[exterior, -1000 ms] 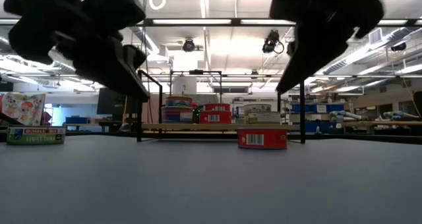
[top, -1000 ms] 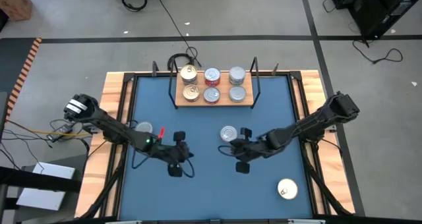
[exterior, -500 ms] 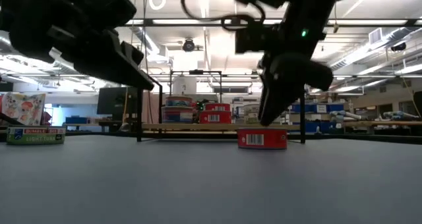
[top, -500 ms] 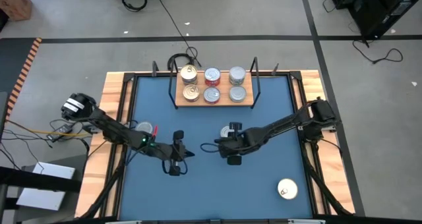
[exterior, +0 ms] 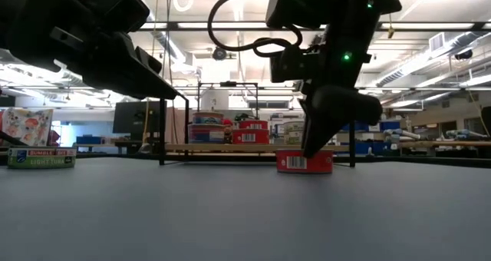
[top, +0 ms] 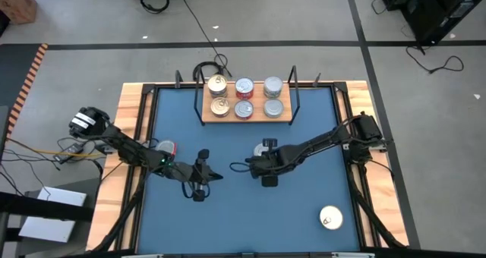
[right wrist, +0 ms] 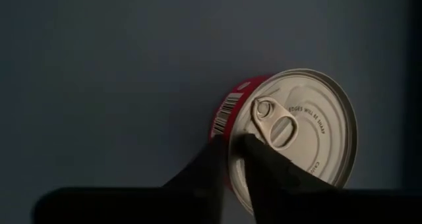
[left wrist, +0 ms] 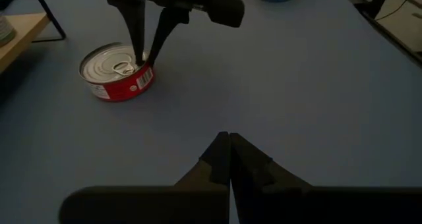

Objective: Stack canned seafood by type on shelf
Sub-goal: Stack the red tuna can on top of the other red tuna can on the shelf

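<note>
The right gripper [top: 263, 153] stands over the red-sided tin [left wrist: 117, 72] at mid-table, in front of the shelf [top: 245, 111]; its fingers [right wrist: 264, 165] are narrow, one on the silver lid, the other down the red side — straddling the rim, not gripping the whole tin; the shelf holds more than six tins in two rows; the left gripper [top: 203, 163] hangs nearby over the blue table [top: 228, 212], fingers pressed together, empty; a green-labelled tin [exterior: 41, 157] sits by the left edge; another tin [top: 330, 218] lies near the front right corner.
</note>
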